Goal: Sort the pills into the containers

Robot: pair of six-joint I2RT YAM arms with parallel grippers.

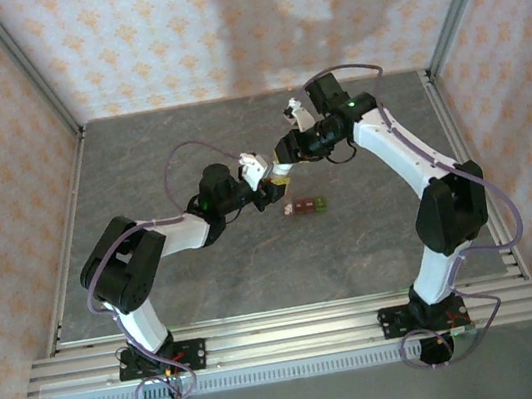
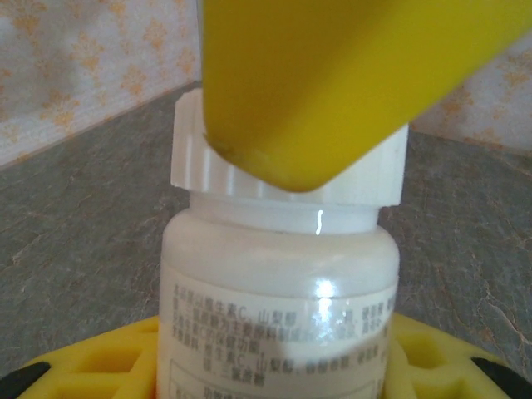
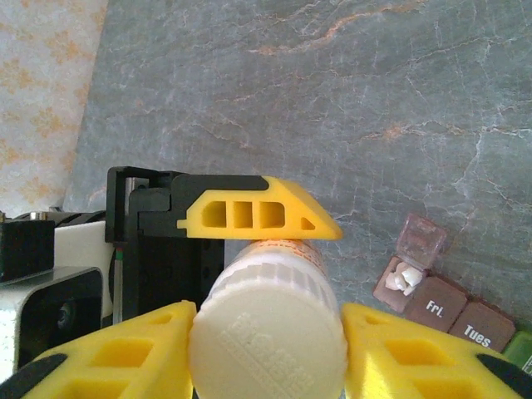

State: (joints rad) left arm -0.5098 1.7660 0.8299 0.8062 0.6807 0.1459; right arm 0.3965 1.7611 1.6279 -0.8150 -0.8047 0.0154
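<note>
r wrist view: containers (image 3: 438,309) end lid (image 3: 424,239) up, pills (image 3: 407,278) inside; top view: unclear

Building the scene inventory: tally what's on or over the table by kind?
White pill bottle: 1
Container strip: 1
Robot hands: 2 (left hand, right hand)
Total: 4

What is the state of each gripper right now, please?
Left gripper: closed, holding the white pill bottle by its body.
Right gripper: closed on its white ribbed cap.
</note>
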